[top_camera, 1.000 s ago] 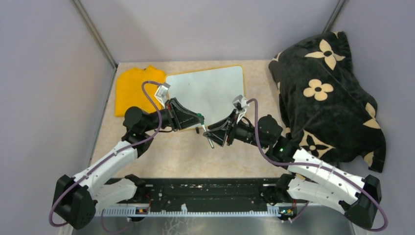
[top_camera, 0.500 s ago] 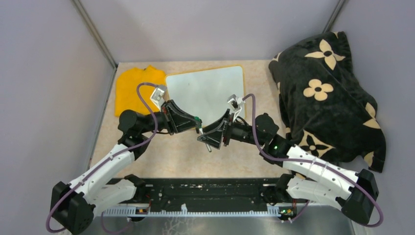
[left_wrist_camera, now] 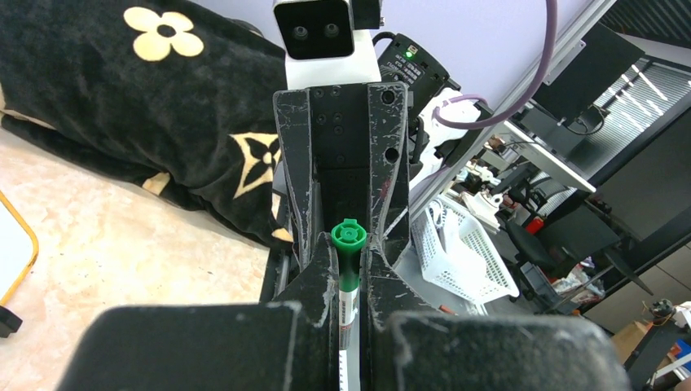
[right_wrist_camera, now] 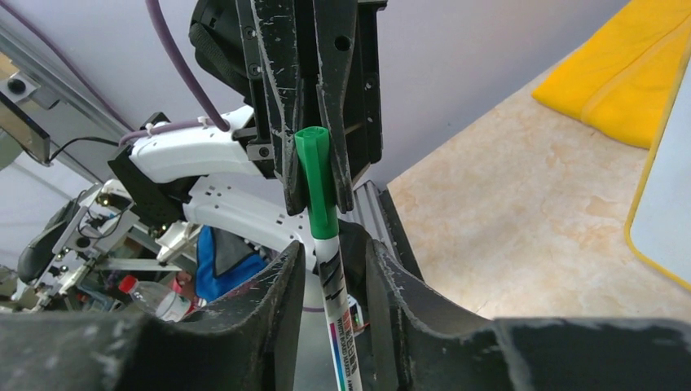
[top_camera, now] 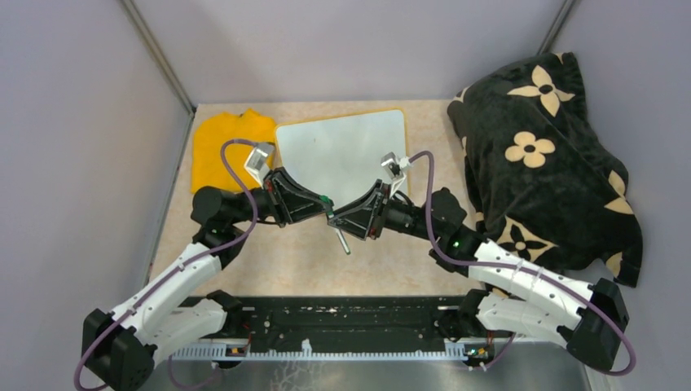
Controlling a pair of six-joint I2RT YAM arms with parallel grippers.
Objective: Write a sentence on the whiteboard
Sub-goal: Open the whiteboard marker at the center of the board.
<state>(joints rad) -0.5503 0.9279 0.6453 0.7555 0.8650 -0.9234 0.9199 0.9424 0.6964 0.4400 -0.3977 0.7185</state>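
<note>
The whiteboard (top_camera: 342, 151) lies flat on the table (top_camera: 277, 261) in the upper centre of the top view. It is a glossy white rectangle with a thin light frame and rounded corners, tilted a little so its right side sits higher in the frame. Its left edge is just beside a folded yellow cloth (top_camera: 220, 151). A black blanket with cream flowers (top_camera: 546, 155) is heaped at the right.

Both arms rise from the bottom corners of the top view and bend inward, their forearms nearly level. The two grippers meet tip to tip at mid-frame, just below the board's lower edge.

The left gripper (left_wrist_camera: 349, 281) is closed snugly on a marker (right_wrist_camera: 326, 220), its fingers pressed against the green cap end. The right gripper (right_wrist_camera: 334, 261) has its fingers drawn in on either side of the white barrel. A narrow gap shows on each side in its own wrist view, so whether it is actually gripping cannot be told. In the top view the marker's free end slants down toward the bottom of the frame, off the table.
</note>
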